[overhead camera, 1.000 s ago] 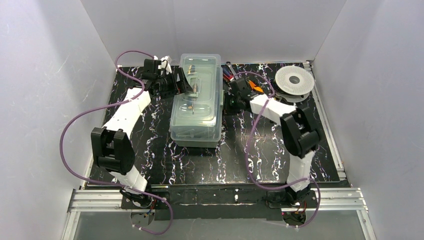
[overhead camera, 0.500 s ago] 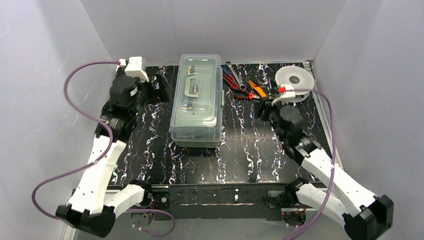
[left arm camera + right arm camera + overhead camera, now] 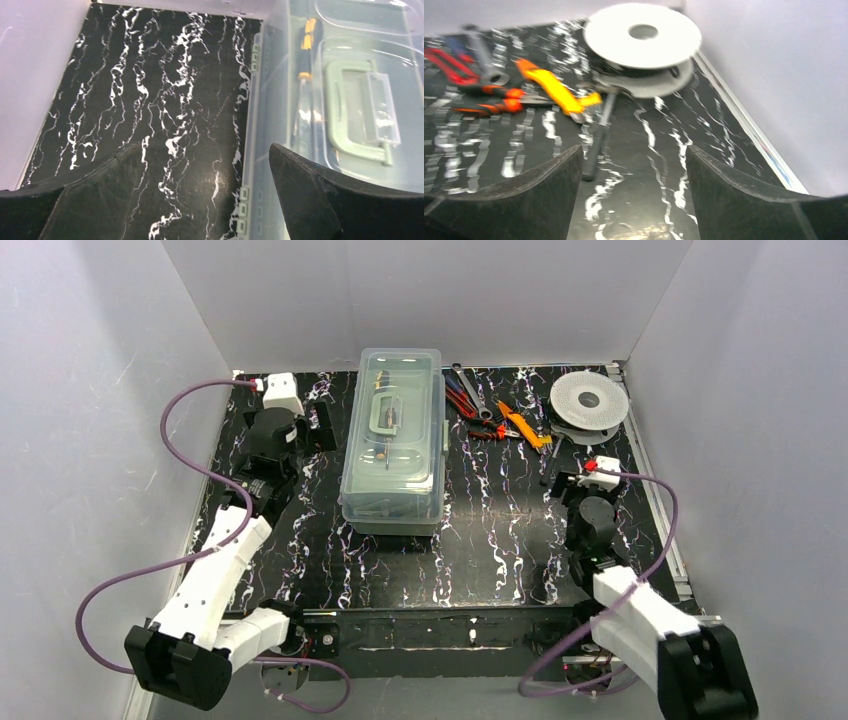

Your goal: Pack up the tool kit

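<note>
The tool kit (image 3: 392,440), a pale green box with a clear shut lid and a green handle (image 3: 386,416), stands at the middle back of the table. Through its lid I see tools inside. My left gripper (image 3: 320,427) hangs open just left of the box. In the left wrist view the gripper (image 3: 205,165) holds nothing, and its right finger (image 3: 320,200) overlaps the tool kit's (image 3: 345,100) left edge. My right gripper (image 3: 556,478) is open and empty in front of the loose tools, a black-handled tool (image 3: 599,135) lying by its left finger.
Right of the box lie a wrench (image 3: 466,390), red-handled pliers (image 3: 480,430) and an orange cutter (image 3: 522,423). A round white spool (image 3: 589,400) sits at the back right corner. White walls enclose the table on three sides.
Both arms have risen and moved apart, the left from over the box lid, the right from the loose tools. The right jaws have spread apart.
</note>
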{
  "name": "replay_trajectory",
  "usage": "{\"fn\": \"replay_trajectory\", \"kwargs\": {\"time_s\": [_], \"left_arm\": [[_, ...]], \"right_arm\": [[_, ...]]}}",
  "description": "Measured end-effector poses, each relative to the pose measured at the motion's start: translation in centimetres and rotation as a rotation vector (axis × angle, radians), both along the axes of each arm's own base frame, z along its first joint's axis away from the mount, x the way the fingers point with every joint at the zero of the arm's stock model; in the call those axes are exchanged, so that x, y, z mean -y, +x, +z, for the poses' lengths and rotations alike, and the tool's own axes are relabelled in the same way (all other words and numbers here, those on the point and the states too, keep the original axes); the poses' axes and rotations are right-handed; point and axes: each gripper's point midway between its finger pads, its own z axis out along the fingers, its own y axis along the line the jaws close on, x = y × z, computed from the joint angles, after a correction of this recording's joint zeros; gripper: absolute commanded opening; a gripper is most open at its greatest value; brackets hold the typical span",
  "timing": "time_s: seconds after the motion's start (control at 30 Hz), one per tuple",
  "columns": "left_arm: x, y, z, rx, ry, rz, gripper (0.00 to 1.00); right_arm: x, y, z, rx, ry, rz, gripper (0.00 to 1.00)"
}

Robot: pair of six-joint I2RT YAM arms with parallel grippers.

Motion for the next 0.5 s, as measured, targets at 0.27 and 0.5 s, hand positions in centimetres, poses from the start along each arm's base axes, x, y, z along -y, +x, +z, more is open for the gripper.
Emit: {"fn": "replay_trajectory", "kwargs": {"time_s": [0.27, 0.5], "left_arm": [[-1.6, 0.8, -3.1, 0.010, 0.082, 0.072, 0.98], [-2.4, 2.4, -8.3, -0.081, 0.172, 0.119, 0.98]], "right_arm": [[2.5, 1.6, -8.1, -0.166, -0.062, -0.050, 0.86], [5.2, 2.7, -7.1, -0.087, 0.066, -0.062, 0.89]]}}
